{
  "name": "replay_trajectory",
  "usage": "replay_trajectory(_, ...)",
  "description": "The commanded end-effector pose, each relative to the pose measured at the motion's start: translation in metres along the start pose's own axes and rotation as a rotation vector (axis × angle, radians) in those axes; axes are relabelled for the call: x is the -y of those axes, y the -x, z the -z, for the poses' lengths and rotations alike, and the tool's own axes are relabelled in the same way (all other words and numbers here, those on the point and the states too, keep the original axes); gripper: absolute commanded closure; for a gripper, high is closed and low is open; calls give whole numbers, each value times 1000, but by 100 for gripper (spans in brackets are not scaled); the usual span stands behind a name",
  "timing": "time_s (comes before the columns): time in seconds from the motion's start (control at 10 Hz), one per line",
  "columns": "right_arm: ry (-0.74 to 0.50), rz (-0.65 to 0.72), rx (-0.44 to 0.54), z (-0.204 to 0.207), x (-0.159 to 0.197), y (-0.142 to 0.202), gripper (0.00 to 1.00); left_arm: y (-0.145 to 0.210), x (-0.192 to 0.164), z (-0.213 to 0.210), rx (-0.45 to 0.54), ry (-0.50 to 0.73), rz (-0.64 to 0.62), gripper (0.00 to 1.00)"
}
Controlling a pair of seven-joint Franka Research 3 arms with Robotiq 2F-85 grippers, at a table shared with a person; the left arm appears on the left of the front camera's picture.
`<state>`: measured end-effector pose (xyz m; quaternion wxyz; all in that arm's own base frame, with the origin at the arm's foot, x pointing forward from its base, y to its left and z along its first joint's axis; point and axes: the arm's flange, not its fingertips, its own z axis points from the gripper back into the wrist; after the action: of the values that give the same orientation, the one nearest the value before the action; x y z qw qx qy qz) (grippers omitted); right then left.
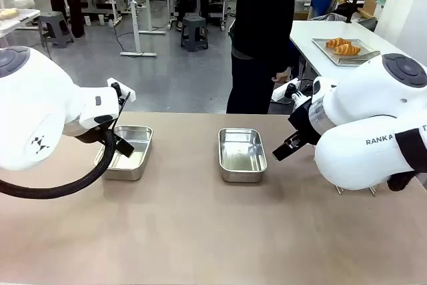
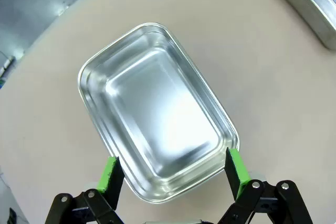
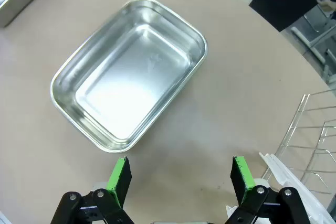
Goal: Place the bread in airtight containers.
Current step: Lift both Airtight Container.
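Two croissants, the bread (image 1: 343,47), lie on a flat metal tray (image 1: 365,55) on a white table at the far right, well away from both arms. One steel container (image 1: 131,151) (image 2: 157,114) sits empty at the left, and my left gripper (image 1: 120,139) (image 2: 173,174) hovers open over its near end. A second empty container (image 1: 241,155) (image 3: 128,85) is at the middle of the table. My right gripper (image 1: 288,143) (image 3: 181,174) hangs open just to its right, over bare tabletop.
A person in dark clothes (image 1: 263,38) stands at the table's far edge behind the middle container. A wire rack (image 3: 310,135) holding a pale plastic piece (image 3: 294,182) stands under my right arm. The near half of the brown tabletop (image 1: 200,231) is bare.
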<state>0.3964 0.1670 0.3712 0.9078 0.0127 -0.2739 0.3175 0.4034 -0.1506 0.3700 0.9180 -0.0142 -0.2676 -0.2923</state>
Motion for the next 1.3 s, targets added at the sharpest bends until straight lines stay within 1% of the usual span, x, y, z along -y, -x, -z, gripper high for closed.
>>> replay_trajectory(0.0, 0, 0, 0, 0, 0, 0, 0, 0, 0, 0, 0, 0, 0, 0)
replay_trajectory(0.9, 0, -1, 0, 0, 0, 0, 0, 0, 0, 0, 0, 0, 0, 0)
replay_trajectory(1.0, 34, -7, 38, -27, 15, -21, 0, -12, -11, -26, 55, -11, 14, 0)
replay_trajectory(1.1, 30, 2, 77, -57, 32, -44, 0, -27, -30, -59, 104, -9, 11, 0)
replay_trajectory(1.2, 40, 26, 116, -90, 52, -63, 0, -43, -52, -96, 141, 11, -22, 0)
